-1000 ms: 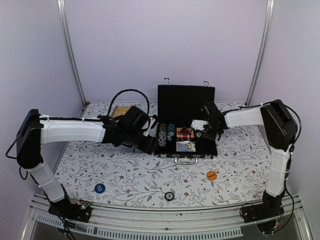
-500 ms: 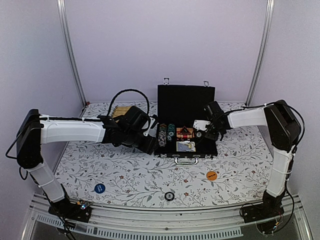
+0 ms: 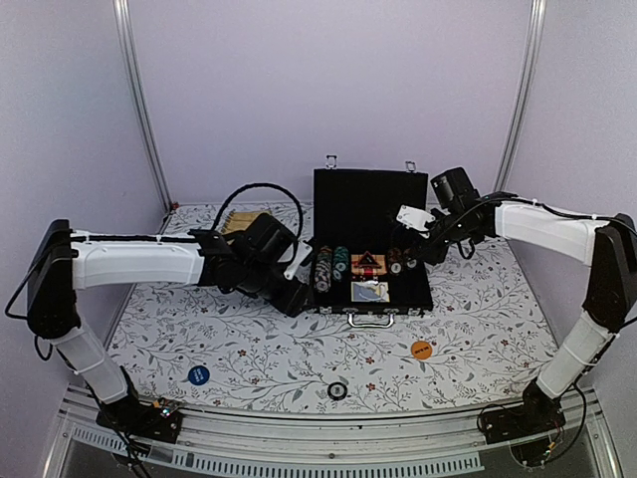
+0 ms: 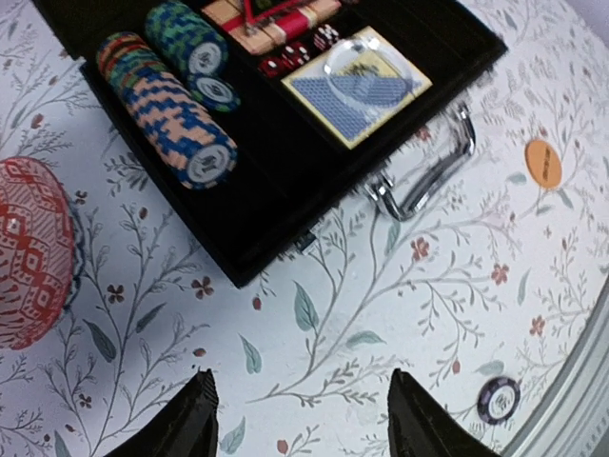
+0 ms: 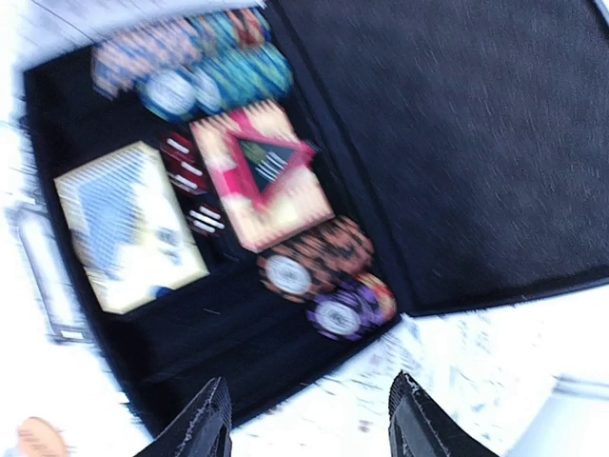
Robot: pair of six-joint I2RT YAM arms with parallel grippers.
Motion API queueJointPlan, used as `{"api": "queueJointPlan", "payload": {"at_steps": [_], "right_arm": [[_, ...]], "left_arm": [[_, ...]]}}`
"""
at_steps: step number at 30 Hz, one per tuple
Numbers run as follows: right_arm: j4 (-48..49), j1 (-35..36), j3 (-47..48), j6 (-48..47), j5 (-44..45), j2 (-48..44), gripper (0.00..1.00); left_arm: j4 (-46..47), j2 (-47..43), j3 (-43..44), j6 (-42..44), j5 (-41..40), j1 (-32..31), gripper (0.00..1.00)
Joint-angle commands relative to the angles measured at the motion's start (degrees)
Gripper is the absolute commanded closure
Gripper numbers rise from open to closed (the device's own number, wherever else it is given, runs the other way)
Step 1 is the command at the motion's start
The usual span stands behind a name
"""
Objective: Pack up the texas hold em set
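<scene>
Just right of the left fingers [image 4: 195, 419], a stray poker chip [image 4: 498, 400] was left on the bench [image 4: 362, 314], with the open briefcase [image 4: 285, 171] ahead. Both pairs were spread wide, nothing held; the right fingers [image 5: 205, 424] were rising at the briefcase's right edge, farther off.

Table [image 3: 478, 329] covered with a white floral-print surface; open black briefcase [image 3: 370, 204] stands at centre, towards the back; tan slatted mat [image 3: 235, 220] at upper left, near the rear edge; blue disc [image 3: 198, 374] at lower left; orange disc [image 3: 421, 349] at lower right; single poker chip [image 3: 337, 389] at lower centre, near the front edge; pink-red patterned bowl [image 4: 29, 249] rests left of the case in the left wrist view.
</scene>
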Motion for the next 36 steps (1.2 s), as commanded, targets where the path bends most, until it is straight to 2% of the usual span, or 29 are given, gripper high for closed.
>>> {"api": "queueJointPlan", "payload": {"at_steps": [1, 5, 10, 21, 29, 36], "right_arm": [[-5.5, -0.2, -0.8, 5.1, -15.1, -5.0, 0.43], [-5.5, -0.2, -5.1, 5.2, -22.2, -8.0, 0.43], [-4.6, -0.2, -9.6, 5.4, -29.5, -10.1, 0.43], [-1.6, -0.2, -13.6, 6.1, -28.5, -10.7, 0.44], [-1.1, -0.2, -13.7, 5.9, -27.8, -10.2, 0.46], [-0.6, -0.3, -14.0, 5.8, -26.0, -9.9, 0.47]], "left_arm": [[-7.9, 1.3, 0.5, 6.9, 6.8, -6.5, 0.39], [-12.5, 5.9, 2.2, 9.2, 8.0, -11.8, 0.39], [-13.2, 10.4, 5.0, 11.2, 8.4, -16.9, 0.37], [-14.2, 19.9, 9.5, 15.5, -0.1, -22.3, 0.38], [-13.2, 23.9, 11.5, 17.9, -3.2, -22.3, 0.44], [-10.4, 28.3, 18.2, 21.4, -2.0, -20.3, 0.5]]}}
